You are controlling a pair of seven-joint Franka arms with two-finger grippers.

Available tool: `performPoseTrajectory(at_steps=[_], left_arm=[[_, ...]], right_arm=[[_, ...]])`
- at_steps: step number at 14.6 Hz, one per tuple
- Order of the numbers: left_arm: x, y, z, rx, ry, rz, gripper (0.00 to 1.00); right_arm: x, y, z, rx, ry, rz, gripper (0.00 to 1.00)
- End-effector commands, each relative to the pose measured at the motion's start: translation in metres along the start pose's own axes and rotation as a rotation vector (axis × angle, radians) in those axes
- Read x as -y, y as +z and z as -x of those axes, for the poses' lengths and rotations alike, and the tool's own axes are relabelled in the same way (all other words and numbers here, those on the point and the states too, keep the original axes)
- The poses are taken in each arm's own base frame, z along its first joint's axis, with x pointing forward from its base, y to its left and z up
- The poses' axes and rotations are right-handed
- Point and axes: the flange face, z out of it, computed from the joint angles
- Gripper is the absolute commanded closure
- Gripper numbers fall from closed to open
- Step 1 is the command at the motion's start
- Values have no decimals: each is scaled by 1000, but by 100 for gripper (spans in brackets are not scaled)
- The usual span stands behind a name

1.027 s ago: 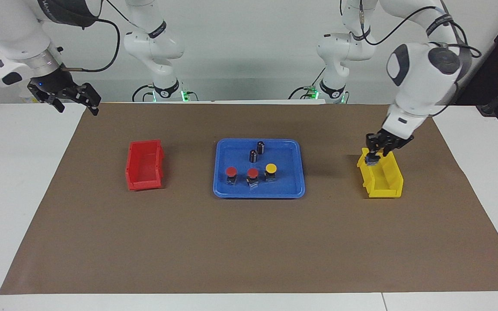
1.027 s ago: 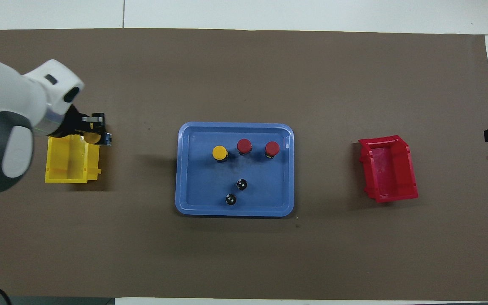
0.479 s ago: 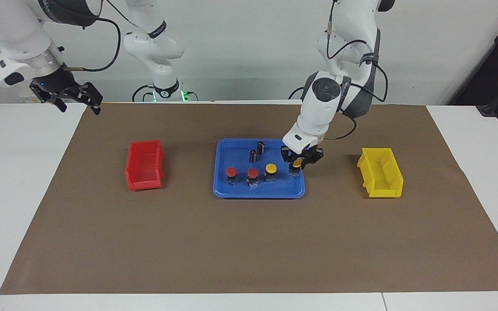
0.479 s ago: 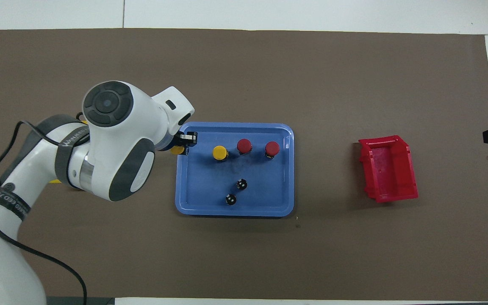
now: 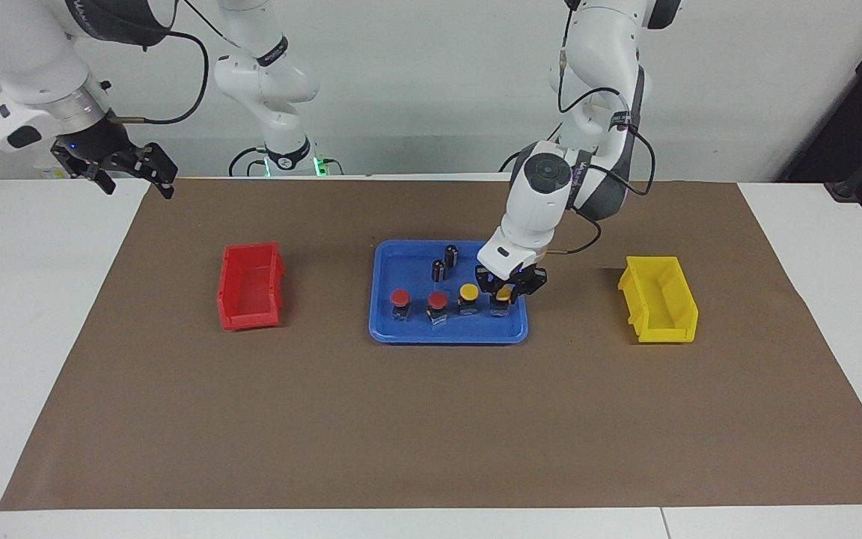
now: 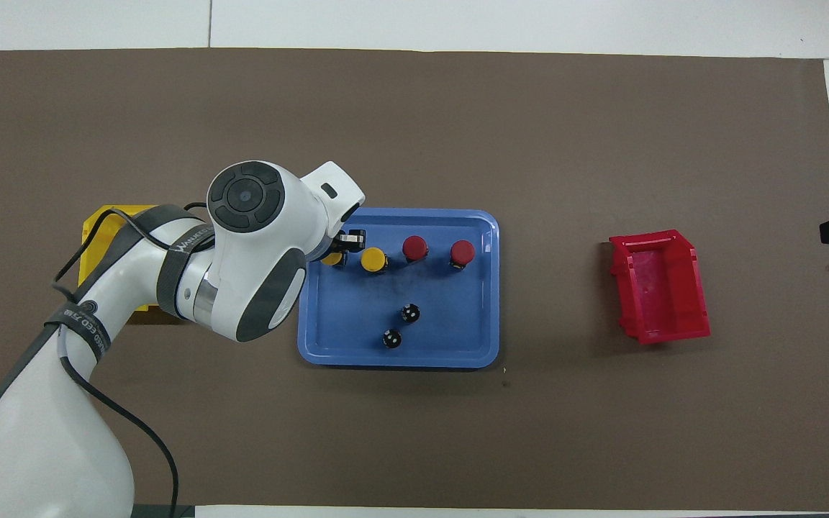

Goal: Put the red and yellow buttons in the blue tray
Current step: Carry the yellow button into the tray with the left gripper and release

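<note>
The blue tray [image 5: 446, 337] [image 6: 400, 360] lies mid-table. In it stand two red buttons [image 5: 399, 299] [image 5: 438, 300] and a yellow button [image 5: 468, 291] in a row. A second yellow button [image 5: 503, 294] [image 6: 329, 259] stands at the end of that row toward the left arm's end, its base down on the tray floor. My left gripper [image 5: 504, 298] [image 6: 339, 253] is low over it, its fingers closed around the cap. My right gripper [image 5: 135, 183] waits open, raised over the table's corner at the right arm's end.
Two dark capless cylinders [image 5: 450, 254] [image 5: 438, 269] stand in the tray, nearer to the robots than the buttons. A red bin [image 5: 250, 286] sits toward the right arm's end. A yellow bin [image 5: 659, 299] sits toward the left arm's end, partly covered by the arm in the overhead view.
My left gripper carried the yellow button from the yellow bin to the tray and lowered it beside the other yellow button. The right arm stayed where it was.
</note>
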Motion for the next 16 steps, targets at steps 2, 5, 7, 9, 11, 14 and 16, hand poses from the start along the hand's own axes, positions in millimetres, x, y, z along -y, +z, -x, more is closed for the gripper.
performPoseTrajectory(at_steps=[2,5,7,9,11,14,16], left_arm=[[4,-14,5,48,-20,-9,3],[32,-79,-2,56,-54,-9,0],[72,-115,-10,47,-89,-3,0],[119,-148,-9,30,-27,7,0],[171,-172,-4,38,-36,-20,0],[234,-196,4,57,19,-51,0],[268,-206,8,46,48,-48,0]], right_arm=[[2,-1,5,-4,-4,-10,0],[3,-2,3,-20,-11,0,0],[6,-3,1,-37,-19,-1,0],[6,-3,1,-37,-20,-2,0],[5,-4,0,-40,-17,-2,0],[6,-4,0,-40,-17,-2,0],[5,-3,0,-39,-17,-2,0]])
